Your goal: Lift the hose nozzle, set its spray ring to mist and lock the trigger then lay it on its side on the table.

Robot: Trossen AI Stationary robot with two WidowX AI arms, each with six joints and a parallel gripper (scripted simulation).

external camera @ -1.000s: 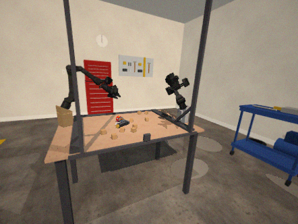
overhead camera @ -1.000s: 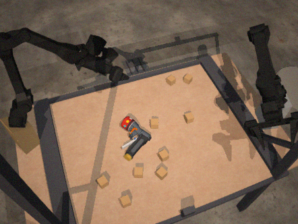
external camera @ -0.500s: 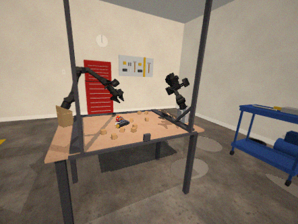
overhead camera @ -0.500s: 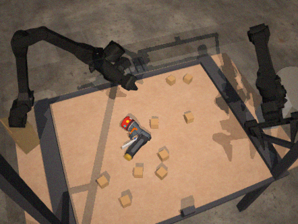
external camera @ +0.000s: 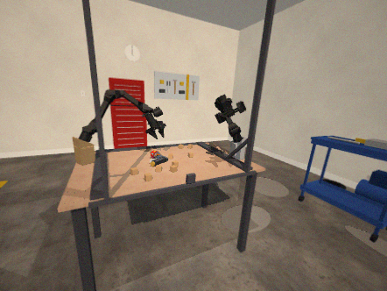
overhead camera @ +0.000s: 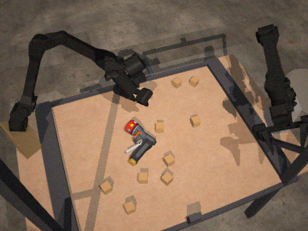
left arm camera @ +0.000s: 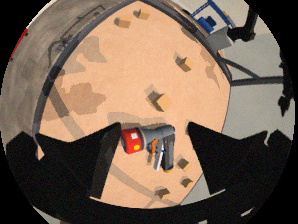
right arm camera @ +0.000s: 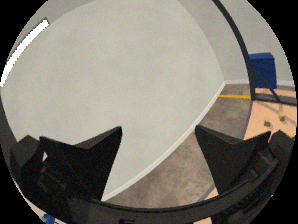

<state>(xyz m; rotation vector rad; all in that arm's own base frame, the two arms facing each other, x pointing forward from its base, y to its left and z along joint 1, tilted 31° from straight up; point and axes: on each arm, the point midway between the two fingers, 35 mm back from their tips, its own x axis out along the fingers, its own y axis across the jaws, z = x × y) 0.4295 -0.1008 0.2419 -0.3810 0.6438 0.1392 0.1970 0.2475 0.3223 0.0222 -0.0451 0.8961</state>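
The hose nozzle [overhead camera: 143,142] [external camera: 159,159] [left arm camera: 159,139] is best gripped by its stiff, probably slick barrel (both tools [overhead camera: 142,98] [external camera: 157,134] [left arm camera: 155,125] [right arm camera: 158,129] stand released).

Wooden blocks [overhead camera: 195,121] [external camera: 191,155] [left arm camera: 161,102] [right arm camera: 267,122], small, nine: I am seeing them lying scattered from overhead, two toward one o'clock, one at three, one near centre, five between five and seven. Outside view, from its centre: wall clock [external camera: 132,53], round, pale, hanging at eleven; tool board [external camera: 168,93], grey with a yellow stripe, hanging near twelve; red slatted panel [external camera: 127,89] [left arm camera: 18,46], standing at ten; tan box [overhead camera: 26,146] [external camera: 84,154], standing at nine; blue cart [external camera: 337,143] [left arm camera: 214,7], two-tiered, standing at three, its lower shelf carrying a blue cylinder [external camera: 372,191].
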